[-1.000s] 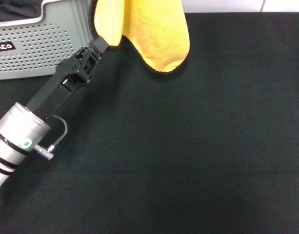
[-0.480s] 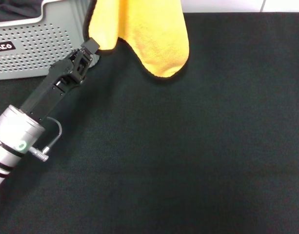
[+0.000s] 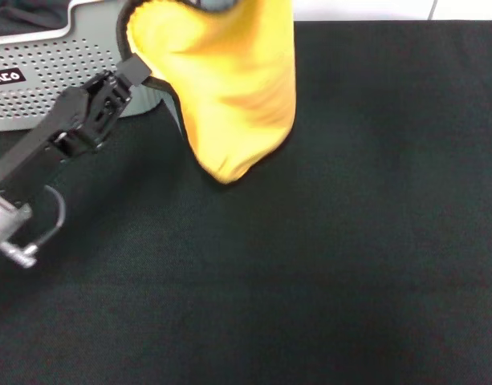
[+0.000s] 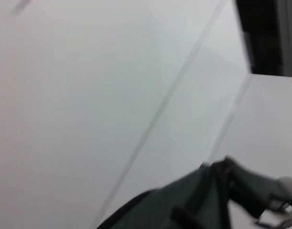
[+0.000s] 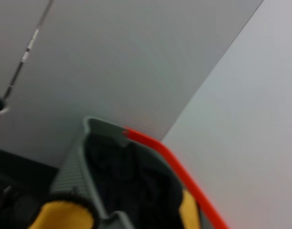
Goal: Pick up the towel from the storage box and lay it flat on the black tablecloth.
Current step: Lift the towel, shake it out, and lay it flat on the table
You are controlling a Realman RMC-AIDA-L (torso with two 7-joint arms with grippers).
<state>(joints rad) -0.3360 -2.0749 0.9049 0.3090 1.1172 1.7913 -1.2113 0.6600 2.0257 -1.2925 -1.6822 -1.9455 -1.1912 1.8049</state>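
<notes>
One black tablecloth (image 3: 334,265) fills the near part of the head view and runs back to a pale strip at the far edge; the table beneath it is fully covered. One arm shows over the cloth at the robot's left: the left arm, slanting up from the near left edge, with the left end effector (image 3: 132,71) at its tip. Its dark fingers are pressed together on the black-trimmed edge of the one towel (image 3: 229,96), pinching it at the towel's left side.

The towel hangs in the air as a bunched yellow-orange fold, its lowest point just above the tablecloth near the middle of the view, its upper part running out of the top of the frame. Behind the left end effector, at the far left, stands the one storage box (image 3: 45,76), light grey with perforated walls and a black label, something dark inside it.

The right end effector is visible at the lower right of the left wrist view; its wrist camera shows a grey bin with a red rim (image 5: 184,167) holding dark and yellow cloth.
</notes>
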